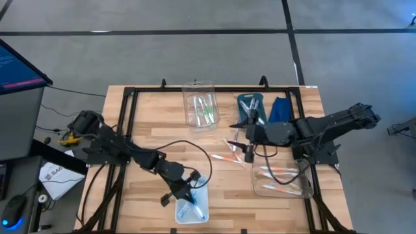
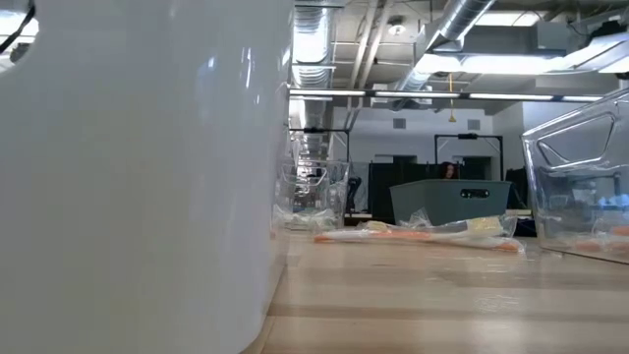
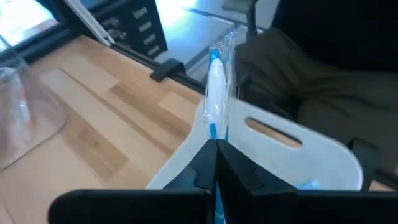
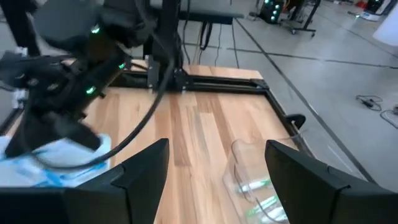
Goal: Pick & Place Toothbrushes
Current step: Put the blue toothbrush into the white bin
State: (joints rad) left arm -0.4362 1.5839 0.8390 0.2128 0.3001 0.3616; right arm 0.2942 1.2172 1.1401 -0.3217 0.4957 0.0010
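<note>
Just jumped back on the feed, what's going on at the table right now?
The left gripper is shut on a blue-and-white toothbrush, holding it over the white tray at the table's near edge. The right gripper hangs open mid-table above the loose orange-pink toothbrushes, holding nothing.

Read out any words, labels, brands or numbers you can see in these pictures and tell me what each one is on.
No text can be read anywhere.
White paper left of the table: dark print, too small to read.
Monitor screen: coloured lines, too blurred to read.
Toothbrushes and bins: no legible markings.
</note>
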